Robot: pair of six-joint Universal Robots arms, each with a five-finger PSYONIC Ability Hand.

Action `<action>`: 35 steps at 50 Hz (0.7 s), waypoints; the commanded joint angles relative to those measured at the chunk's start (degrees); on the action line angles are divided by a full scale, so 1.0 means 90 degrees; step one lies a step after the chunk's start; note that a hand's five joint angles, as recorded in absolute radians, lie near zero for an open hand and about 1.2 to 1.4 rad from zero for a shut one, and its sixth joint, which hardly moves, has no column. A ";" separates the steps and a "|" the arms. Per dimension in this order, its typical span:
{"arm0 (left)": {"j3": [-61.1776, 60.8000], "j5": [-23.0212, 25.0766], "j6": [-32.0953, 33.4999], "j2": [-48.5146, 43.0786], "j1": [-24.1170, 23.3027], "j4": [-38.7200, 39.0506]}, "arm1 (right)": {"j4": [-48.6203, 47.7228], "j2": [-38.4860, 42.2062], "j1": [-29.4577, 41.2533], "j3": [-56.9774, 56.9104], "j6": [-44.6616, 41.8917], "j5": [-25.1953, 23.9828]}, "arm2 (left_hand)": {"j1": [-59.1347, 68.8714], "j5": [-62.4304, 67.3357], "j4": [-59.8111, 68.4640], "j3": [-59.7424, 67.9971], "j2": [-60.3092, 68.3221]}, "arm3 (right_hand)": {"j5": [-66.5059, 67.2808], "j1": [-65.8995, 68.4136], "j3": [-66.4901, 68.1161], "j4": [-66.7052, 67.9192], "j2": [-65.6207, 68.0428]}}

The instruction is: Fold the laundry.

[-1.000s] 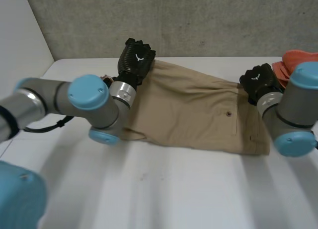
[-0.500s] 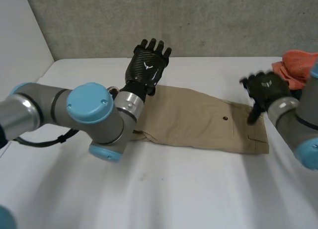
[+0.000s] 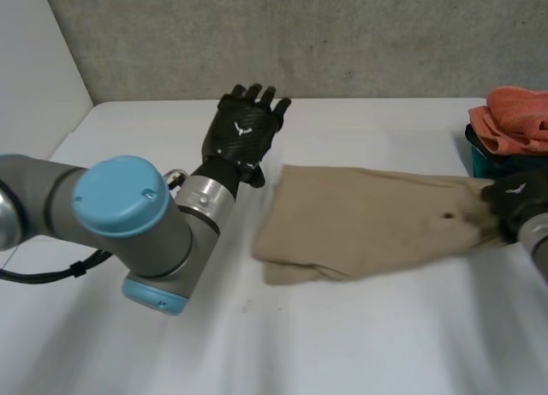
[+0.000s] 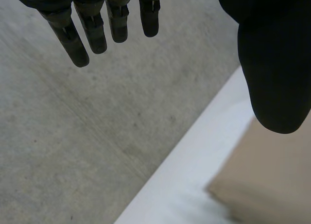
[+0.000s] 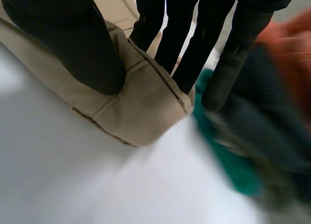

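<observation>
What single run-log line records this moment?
left hand: open, clear of shorts | right hand: pinching end of shorts | shorts: lying on table

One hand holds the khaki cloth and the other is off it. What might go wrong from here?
1. The right hand pinches the khaki cloth only at one end, and the left hand is open and off it. A pull may drag the fold apart.
2. That end lies close to the teal item beneath the orange cloth, so the hand or the cloth may catch there.
</observation>
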 commanded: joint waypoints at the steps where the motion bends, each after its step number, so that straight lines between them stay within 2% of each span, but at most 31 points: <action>1: -0.0398 0.0008 -0.0583 0.0734 0.0036 0.0000 | -0.0201 -0.0570 0.0093 -0.0093 -0.1689 -0.0023 | -0.0107 -0.0283 -0.0172 -0.0221 -0.0193 | 0.1669 0.2134 0.1461 0.1286 0.1541; 6: -0.0487 -0.0012 -0.0720 0.0852 0.0065 0.0000 | -0.0640 -0.0444 0.1479 -0.0523 -0.1728 -0.0520 | -0.0107 -0.0283 -0.0172 -0.0221 -0.0193 | 0.1669 0.2134 0.1461 0.1286 0.1541; 10: -0.0506 -0.0012 -0.0740 0.0862 0.0075 -0.0010 | -0.1080 0.0063 0.2534 -0.0524 -0.1787 -0.1691 | -0.0107 -0.0283 -0.0172 -0.0221 -0.0193 | 0.1669 0.2134 0.1461 0.1286 0.1541; 11: -0.0516 -0.0012 -0.0740 0.0862 0.0075 -0.0020 | -0.1148 0.0296 0.2942 -0.0485 -0.1836 -0.2177 | -0.0107 -0.0283 -0.0172 -0.0221 -0.0193 | 0.1669 0.2134 0.1461 0.1286 0.1541; 14: -0.0545 -0.0012 -0.0750 0.0862 0.0065 -0.0049 | -0.1080 0.0620 0.3414 -0.0485 -0.1943 -0.2620 | -0.0107 -0.0283 -0.0172 -0.0221 -0.0193 | 0.1669 0.2134 0.1461 0.1286 0.1541; 15: -0.0545 -0.0012 -0.0750 0.0862 0.0065 -0.0059 | -0.1012 0.0776 0.3579 -0.0514 -0.1982 -0.2582 | -0.0107 -0.0283 -0.0172 -0.0221 -0.0193 | -0.0785 -0.0321 -0.0994 -0.1168 -0.0913; 17: -0.0516 -0.0012 -0.0750 0.0862 0.0055 -0.0078 | -0.0934 0.0816 0.3562 -0.0582 -0.1953 -0.2300 | -0.0107 -0.0283 -0.0172 -0.0221 -0.0193 | -0.6036 -0.5572 -0.6245 -0.6419 -0.6164; 21: -0.0370 -0.0021 -0.0750 0.0852 0.0036 -0.0117 | -0.0914 0.0525 0.3483 -0.0660 -0.1311 -0.1694 | -0.0107 -0.0283 -0.0172 -0.0221 -0.0193 | -0.6108 -0.5644 -0.6317 -0.6492 -0.6237; 25: 0.0010 -0.0041 -0.0750 0.0784 -0.0061 -0.0312 | -0.0826 -0.0471 0.2899 -0.0602 0.0844 -0.1635 | -0.0107 -0.0283 -0.0172 -0.0221 -0.0193 | -0.6108 -0.5644 -0.6317 -0.6492 -0.6237; 26: 0.0118 -0.0060 -0.0750 0.0755 -0.0110 -0.0390 | -0.0817 -0.0811 0.2569 -0.0553 0.1903 -0.1664 | -0.0107 -0.0283 -0.0172 -0.0221 -0.0193 | -0.6108 -0.5644 -0.6317 -0.6492 -0.6237; 29: 0.0674 -0.0090 -0.0759 0.0443 -0.0364 -0.0771 | -0.0758 -0.1107 0.2234 -0.0572 0.3453 -0.1684 | -0.0107 -0.0283 -0.0172 -0.0221 -0.0193 | -0.6108 -0.5644 -0.6317 -0.6492 -0.6237; 30: 0.0840 -0.0090 -0.0759 0.0336 -0.0442 -0.0868 | -0.0671 -0.1185 0.2050 -0.0601 0.4269 -0.1674 | -0.0107 -0.0283 -0.0172 -0.0221 -0.0193 | -0.6108 -0.5644 -0.6317 -0.6492 -0.6237; 32: 0.1317 -0.0090 -0.0759 0.0005 -0.0617 -0.1209 | -0.0476 -0.1205 0.1873 -0.0641 0.4734 -0.1703 | -0.0107 -0.0283 -0.0172 -0.0221 -0.0193 | -0.6108 -0.5644 -0.6317 -0.6492 -0.6237; 35: 0.1922 -0.0090 -0.0759 -0.0435 -0.0803 -0.1648 | 0.0100 -0.1127 0.1541 -0.0884 0.4669 -0.1713 | -0.0107 -0.0283 -0.0172 -0.0221 -0.0193 | -0.6108 -0.5644 -0.6317 -0.6492 -0.6237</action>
